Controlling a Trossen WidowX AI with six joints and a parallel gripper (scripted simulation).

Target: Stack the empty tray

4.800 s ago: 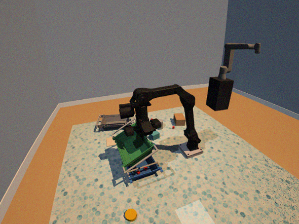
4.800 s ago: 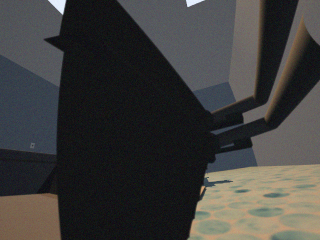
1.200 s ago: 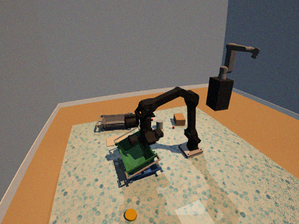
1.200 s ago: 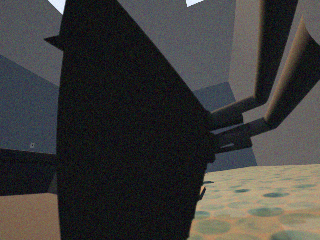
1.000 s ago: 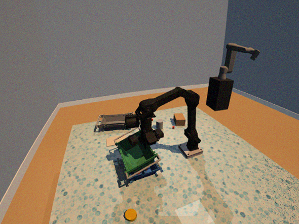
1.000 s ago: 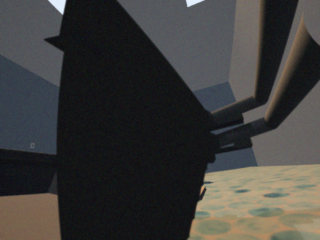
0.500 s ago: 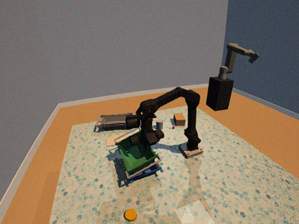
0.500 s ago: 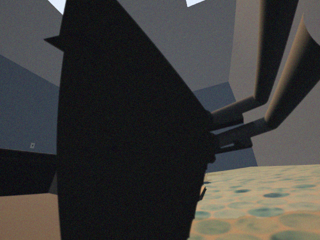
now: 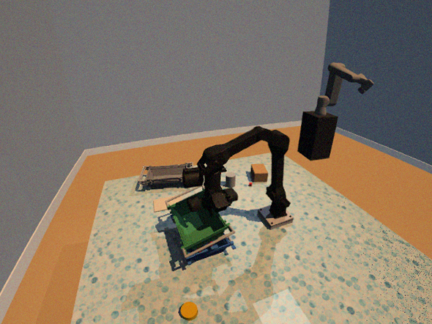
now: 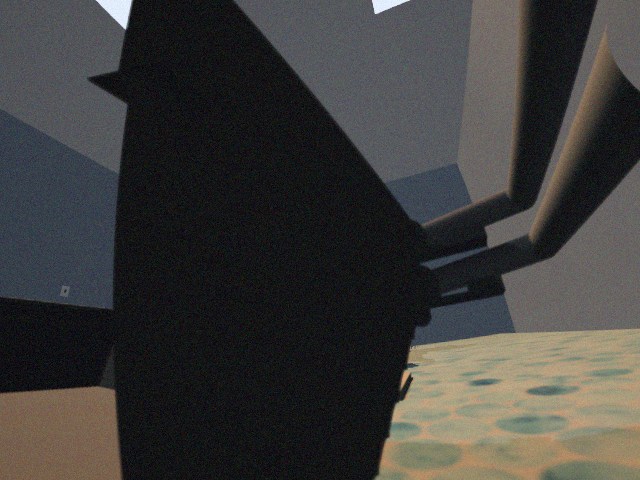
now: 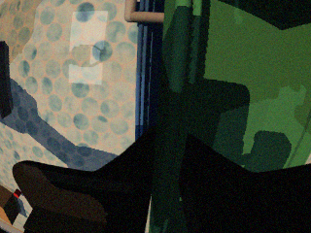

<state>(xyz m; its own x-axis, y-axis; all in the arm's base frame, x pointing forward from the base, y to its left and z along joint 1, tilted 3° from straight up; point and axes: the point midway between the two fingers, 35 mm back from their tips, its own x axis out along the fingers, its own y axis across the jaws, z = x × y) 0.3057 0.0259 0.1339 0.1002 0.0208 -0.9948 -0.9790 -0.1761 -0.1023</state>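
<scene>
The empty green tray (image 9: pixel 192 232) (image 11: pixel 230 44) hangs over the blue tray (image 9: pixel 214 250) (image 11: pixel 142 87), which shows only as a strip below its near end and along one side. My gripper (image 9: pixel 211 209) (image 11: pixel 164 133) is shut on the green tray's long side wall, on the side toward the arm's base. Beige wire bars run along the green tray's near end (image 9: pixel 210 243) and far end (image 9: pixel 184 197); which tray each belongs to I cannot tell. The blue tray's load is hidden. Contact between the trays cannot be seen. The exterior view shows mostly a dark surface close up.
A grey tray-like rack (image 9: pixel 165 174) stands at the back left, with a pale flat plate (image 9: pixel 160 204) in front of it. A grey cylinder (image 9: pixel 230 179), a brown box (image 9: pixel 259 172) and a small red block (image 9: pixel 249 183) are behind the arm. An orange disc (image 9: pixel 188 310) lies in front.
</scene>
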